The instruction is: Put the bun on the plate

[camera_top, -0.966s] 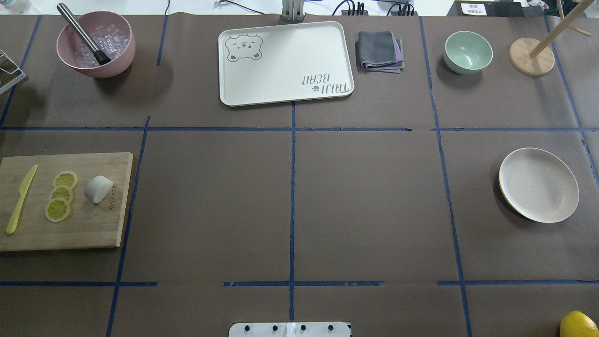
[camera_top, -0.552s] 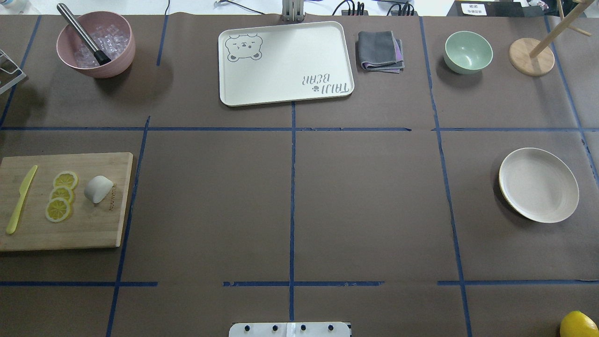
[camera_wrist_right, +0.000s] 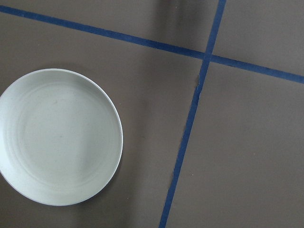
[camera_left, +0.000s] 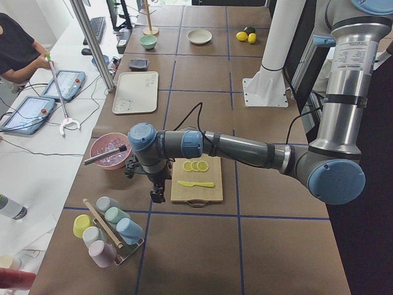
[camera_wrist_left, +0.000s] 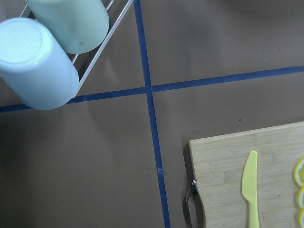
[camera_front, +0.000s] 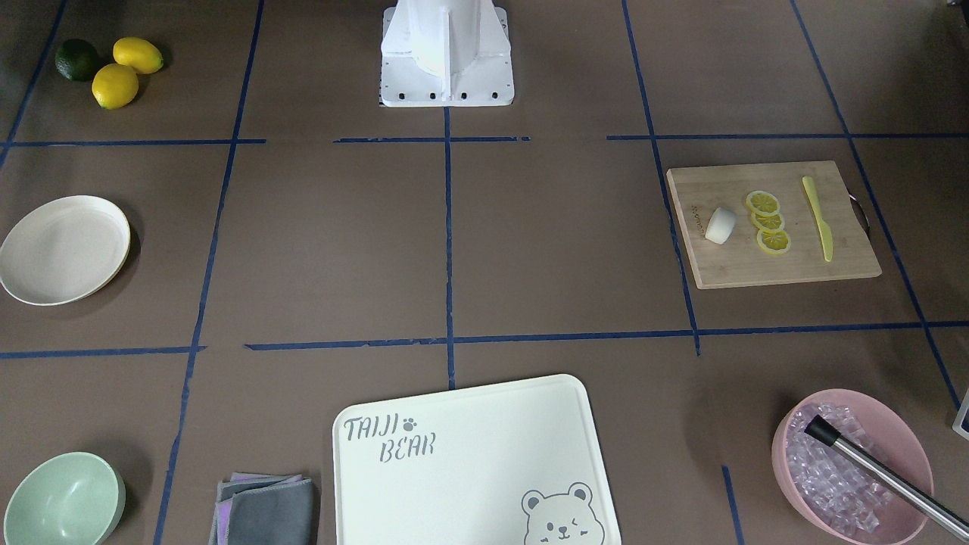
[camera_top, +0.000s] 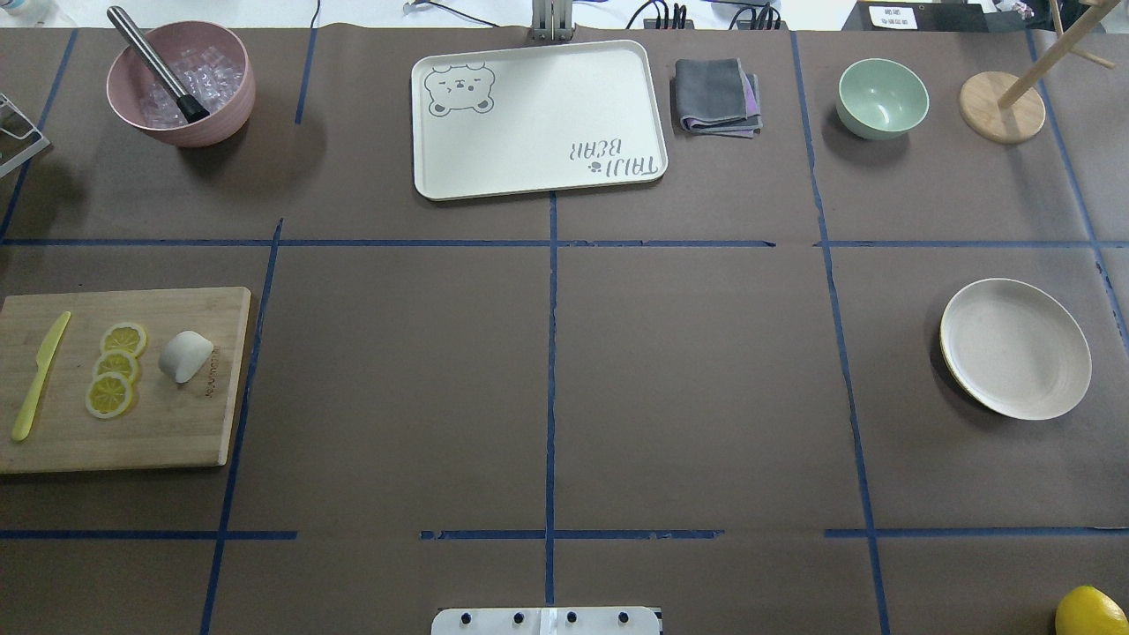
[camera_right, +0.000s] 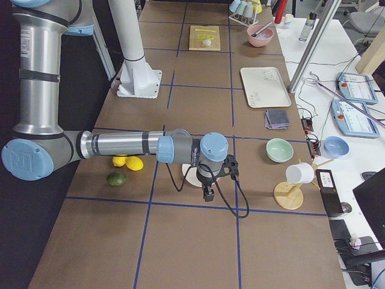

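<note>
The small white bun [camera_top: 185, 355] [camera_front: 720, 225] lies on a wooden cutting board [camera_top: 168, 432], beside three lemon slices [camera_top: 115, 369]. The cream plate [camera_top: 1014, 348] [camera_front: 64, 250] [camera_wrist_right: 57, 135] sits empty far across the table on the right. My left gripper [camera_left: 158, 195] hangs just off the board's outer end, near the cup rack; it shows only in the exterior left view, so I cannot tell its state. My right gripper [camera_right: 208, 194] hovers next to the plate; it shows in the exterior right view, and I cannot tell its state either.
A yellow knife [camera_top: 37, 375] lies on the board. At the back stand a pink bowl of ice [camera_top: 181, 84], a bear-print tray [camera_top: 538, 119], folded cloths [camera_top: 716, 95], a green bowl [camera_top: 882, 97] and a wooden stand [camera_top: 1003, 106]. Lemons [camera_front: 125, 68] lie near the robot base. Cups in a rack [camera_wrist_left: 47, 52] are left of the board.
</note>
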Motion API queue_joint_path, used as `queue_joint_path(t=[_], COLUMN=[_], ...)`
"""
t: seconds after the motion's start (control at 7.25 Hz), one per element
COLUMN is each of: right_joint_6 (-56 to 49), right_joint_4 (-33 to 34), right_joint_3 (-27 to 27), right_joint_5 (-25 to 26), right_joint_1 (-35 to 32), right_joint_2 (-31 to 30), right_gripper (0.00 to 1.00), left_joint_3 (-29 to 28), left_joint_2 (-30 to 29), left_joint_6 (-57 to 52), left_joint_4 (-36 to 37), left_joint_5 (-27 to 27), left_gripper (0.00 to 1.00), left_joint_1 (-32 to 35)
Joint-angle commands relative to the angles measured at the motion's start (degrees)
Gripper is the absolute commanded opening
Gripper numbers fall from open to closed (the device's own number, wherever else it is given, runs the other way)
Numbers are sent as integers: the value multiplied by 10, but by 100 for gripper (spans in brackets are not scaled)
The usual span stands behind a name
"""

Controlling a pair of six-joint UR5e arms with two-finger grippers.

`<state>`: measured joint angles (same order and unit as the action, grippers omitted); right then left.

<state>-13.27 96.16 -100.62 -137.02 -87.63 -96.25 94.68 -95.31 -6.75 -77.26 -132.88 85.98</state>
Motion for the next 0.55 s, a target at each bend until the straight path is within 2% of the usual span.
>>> queue_joint_path(t=[0.0, 0.14, 0.28, 0.41], right_joint_6=[0, 0, 1, 63], right_joint_4=[-1, -42, -104, -133], right_joint_3=[-1, 6, 37, 61], right_joint_5=[-2, -1, -1, -1], right_joint_1=[3, 14, 16, 28], right_joint_2=[1, 2, -4, 1], right_gripper=[100, 100, 99, 99], left_joint_3=[7, 9, 10, 10], left_joint_2=[0, 7, 11, 12], left_joint_6=[0, -1, -1, -1], left_joint_4=[1, -1, -3, -3], left_joint_5=[-3, -3, -4, -4], left_gripper=[100, 100, 100, 100], left_joint_1=[1, 0, 0, 0])
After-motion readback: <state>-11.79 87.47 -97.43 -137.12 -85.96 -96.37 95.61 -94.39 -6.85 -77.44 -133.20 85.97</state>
